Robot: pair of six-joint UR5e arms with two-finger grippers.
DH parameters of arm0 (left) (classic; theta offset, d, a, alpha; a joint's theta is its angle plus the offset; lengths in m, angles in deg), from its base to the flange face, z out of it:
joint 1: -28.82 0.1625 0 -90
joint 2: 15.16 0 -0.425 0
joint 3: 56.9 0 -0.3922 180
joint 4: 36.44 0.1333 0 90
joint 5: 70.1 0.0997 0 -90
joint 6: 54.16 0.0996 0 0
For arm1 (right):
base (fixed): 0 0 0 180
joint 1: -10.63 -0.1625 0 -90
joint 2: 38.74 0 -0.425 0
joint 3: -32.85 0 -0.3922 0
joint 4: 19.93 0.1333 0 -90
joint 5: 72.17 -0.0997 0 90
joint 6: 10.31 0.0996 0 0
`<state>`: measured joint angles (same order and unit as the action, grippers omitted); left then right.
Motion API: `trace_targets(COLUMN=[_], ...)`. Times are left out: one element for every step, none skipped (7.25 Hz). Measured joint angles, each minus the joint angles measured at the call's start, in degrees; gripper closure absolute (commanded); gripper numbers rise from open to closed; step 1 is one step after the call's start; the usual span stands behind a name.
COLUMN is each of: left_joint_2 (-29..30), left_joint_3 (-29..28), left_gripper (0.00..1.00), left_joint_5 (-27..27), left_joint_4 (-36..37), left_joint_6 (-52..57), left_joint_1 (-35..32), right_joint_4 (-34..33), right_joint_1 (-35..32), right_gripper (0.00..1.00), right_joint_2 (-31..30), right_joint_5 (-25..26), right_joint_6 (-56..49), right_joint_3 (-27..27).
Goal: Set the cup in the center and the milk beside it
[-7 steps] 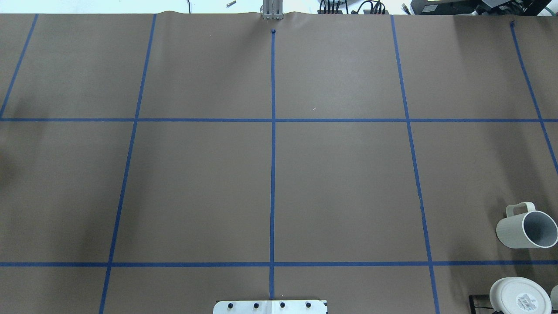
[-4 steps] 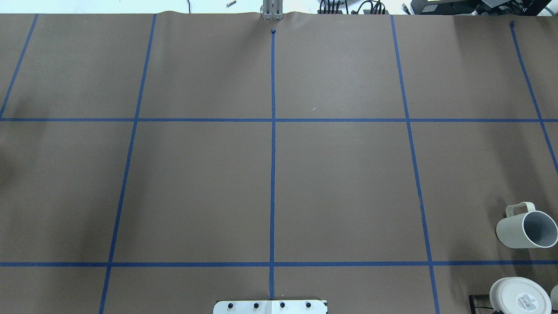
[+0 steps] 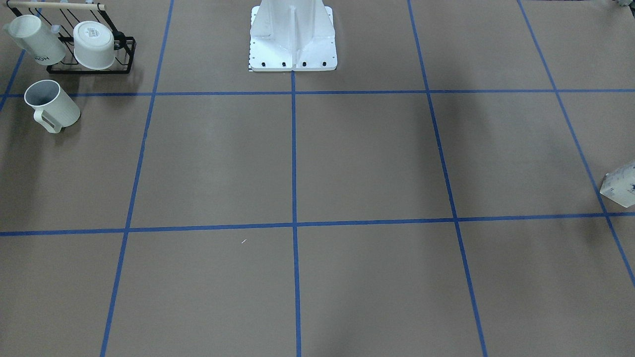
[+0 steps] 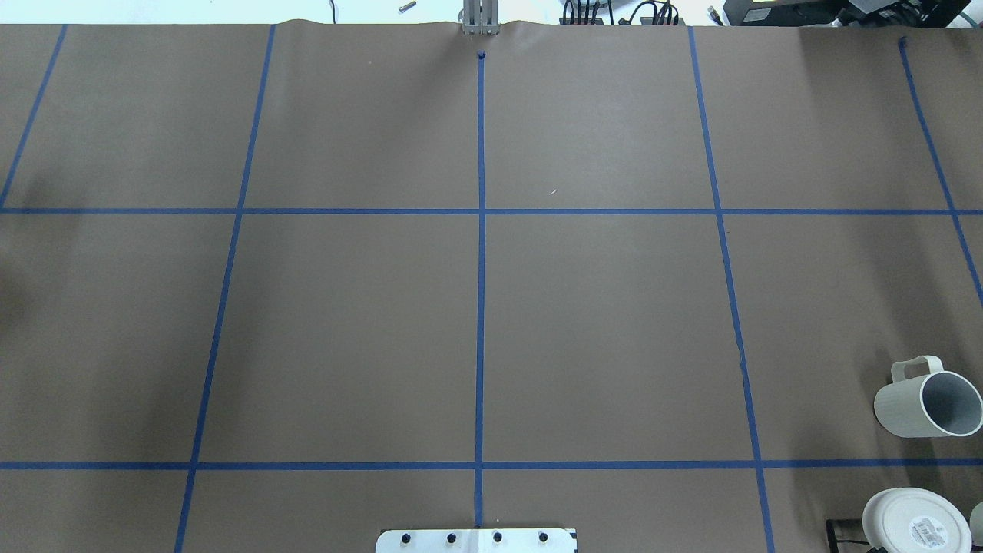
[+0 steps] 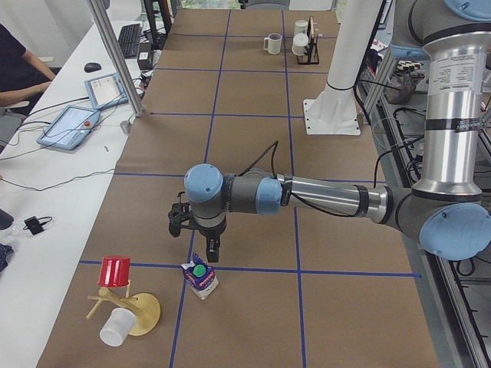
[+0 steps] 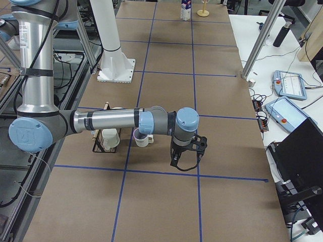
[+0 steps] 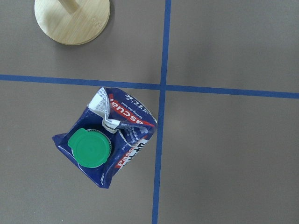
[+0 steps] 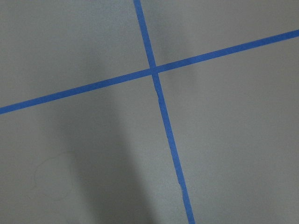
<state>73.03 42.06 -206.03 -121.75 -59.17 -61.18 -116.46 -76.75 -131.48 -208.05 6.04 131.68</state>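
Evidently starting out, the left gripper [image 5: 201,244] hangs over the milk [image 7: 110,137] at the counter's left end and the right gripper [image 6: 184,162] near the cup [image 4: 925,407] at its right end, whether open or closed I cannot tell; next comes lowering to grasp.

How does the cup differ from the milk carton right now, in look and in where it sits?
The cup is a plain white cylinder with a handle and an open top. The milk carton is dark blue with red lettering and a closed green cap. The cup stands at the robot's right end of the table, next to a rack. The milk carton stands at the left end, near a wooden stand. Both are upright and far from the center.
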Motion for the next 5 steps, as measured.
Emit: trace_targets(left_joint_2=[0.0, 0.0, -0.3, -0.5, -0.7], left_joint_3=[0.0, 0.2, 0.8, 1.3, 1.5], left_gripper=[0.02, 0.02, 0.02, 0.02, 0.02], left_joint_5=[0.0, -0.1, -0.1, -0.1, -0.1], left_joint_4=[-0.1, -0.2, -0.3, -0.4, -0.6], left_joint_6=[0.0, 0.0, 0.0, 0.0, -0.1], left_joint_1=[0.0, 0.0, -0.1, -0.1, -0.1], right_joint_4=[0.0, 0.0, 0.0, 0.0, 0.0], right_joint_1=[0.0, 0.0, 0.0, 0.0, 0.0], right_gripper=[0.0, 0.0, 0.0, 0.0, 0.0], right_joint_2=[0.0, 0.1, 0.4, 0.9, 1.6], right_joint_5=[0.0, 0.0, 0.1, 0.2, 0.1], right_joint_6=[0.0, 0.0, -0.1, 0.0, 0.0], right_joint_3=[0.0, 0.1, 0.1, 0.5, 0.9])
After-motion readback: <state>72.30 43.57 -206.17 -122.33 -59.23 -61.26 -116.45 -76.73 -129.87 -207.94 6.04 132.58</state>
